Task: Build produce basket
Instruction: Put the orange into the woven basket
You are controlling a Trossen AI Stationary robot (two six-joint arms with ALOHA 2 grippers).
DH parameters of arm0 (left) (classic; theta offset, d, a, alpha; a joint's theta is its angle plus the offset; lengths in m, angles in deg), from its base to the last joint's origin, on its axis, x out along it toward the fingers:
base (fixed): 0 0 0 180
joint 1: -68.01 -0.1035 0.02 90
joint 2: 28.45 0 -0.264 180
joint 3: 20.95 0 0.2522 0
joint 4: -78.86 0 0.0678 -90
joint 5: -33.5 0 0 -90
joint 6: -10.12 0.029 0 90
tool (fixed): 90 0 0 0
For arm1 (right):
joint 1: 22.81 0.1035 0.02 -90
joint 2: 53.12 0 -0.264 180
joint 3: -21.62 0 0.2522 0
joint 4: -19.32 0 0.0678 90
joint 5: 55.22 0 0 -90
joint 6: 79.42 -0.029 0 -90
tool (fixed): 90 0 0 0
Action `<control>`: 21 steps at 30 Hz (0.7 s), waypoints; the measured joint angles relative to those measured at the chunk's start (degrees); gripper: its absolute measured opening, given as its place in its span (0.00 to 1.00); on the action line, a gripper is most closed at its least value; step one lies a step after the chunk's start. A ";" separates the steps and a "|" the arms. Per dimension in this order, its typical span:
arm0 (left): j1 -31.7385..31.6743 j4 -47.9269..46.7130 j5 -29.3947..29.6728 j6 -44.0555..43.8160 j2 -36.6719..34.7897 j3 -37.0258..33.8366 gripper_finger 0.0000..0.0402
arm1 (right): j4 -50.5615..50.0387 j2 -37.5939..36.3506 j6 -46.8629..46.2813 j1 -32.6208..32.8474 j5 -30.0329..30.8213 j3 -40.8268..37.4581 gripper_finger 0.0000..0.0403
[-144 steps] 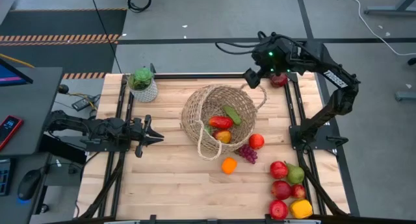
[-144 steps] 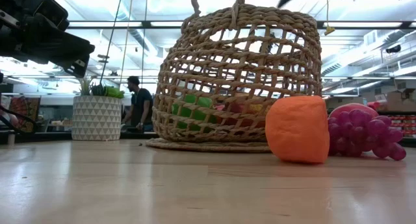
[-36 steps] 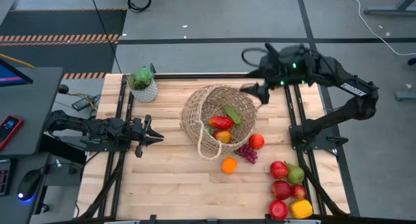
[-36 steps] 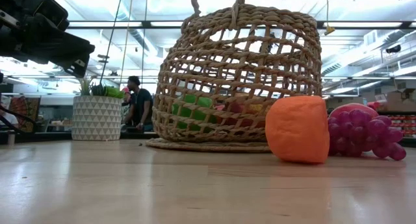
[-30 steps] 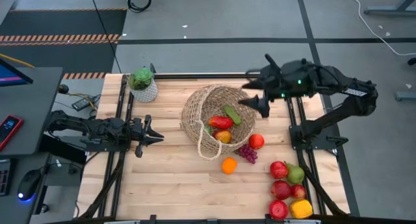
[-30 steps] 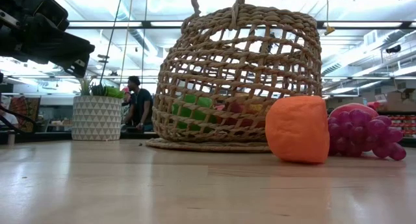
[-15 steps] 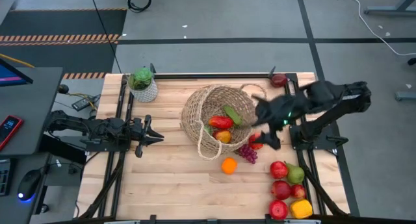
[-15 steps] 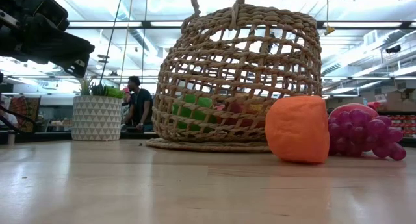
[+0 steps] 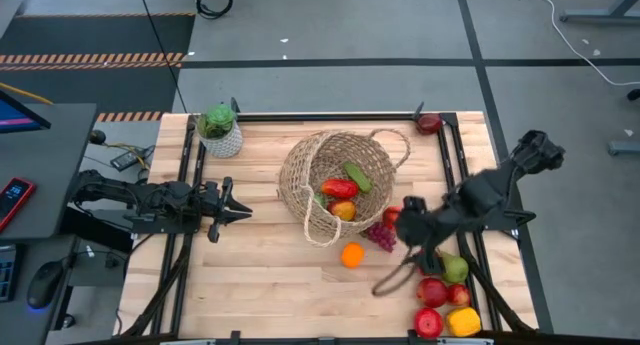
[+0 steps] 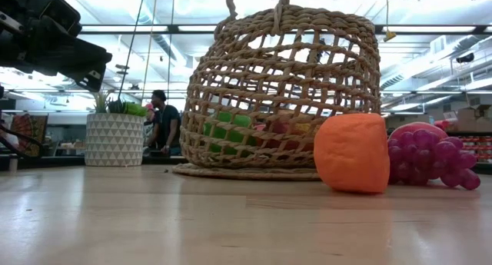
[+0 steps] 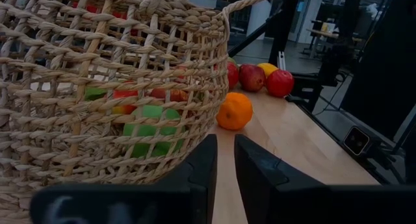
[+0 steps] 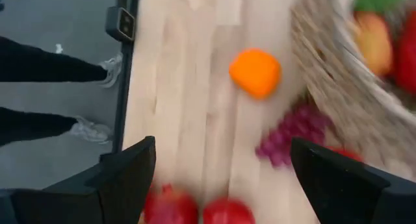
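The wicker basket (image 9: 335, 180) stands upright at mid-table, its mouth facing up. A red pepper (image 9: 340, 187), a cucumber (image 9: 357, 175) and a yellow fruit are inside. An orange (image 9: 352, 254) and purple grapes (image 9: 380, 235) rest on the table beside it. Red apples (image 9: 430, 291), a pear (image 9: 455, 268) and a yellow pepper (image 9: 463, 322) sit at the near right. My right gripper (image 12: 227, 185) hangs open and blurred above the table between grapes and apples, touching nothing. My left gripper (image 11: 221, 178) is slightly open, level, left of the basket.
A small white pot with a green plant (image 9: 220, 130) stands at the far left corner. One red apple (image 9: 429, 123) sits at the far right corner by the rail. Bare wood lies along the near left. A person (image 10: 163, 123) stands in the room behind.
My right gripper has swung from above the far right corner, behind the basket, toward the near edge and down, tipping to point steeply at the table. It now hangs over the grapes and apples, open as before. The produce and the basket have stayed put.
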 joint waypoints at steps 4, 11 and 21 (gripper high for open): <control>-0.02 0.00 0.00 0.00 0.02 0.00 0.15 | 12.37 0.86 6.13 3.64 2.18 -6.97 0.89; 0.00 0.02 0.00 0.00 0.00 0.00 0.15 | 18.28 10.55 10.30 6.78 -0.96 -7.33 0.87; 0.00 0.00 0.00 0.00 0.02 0.00 0.14 | 13.38 26.83 27.32 6.57 -1.34 5.48 0.83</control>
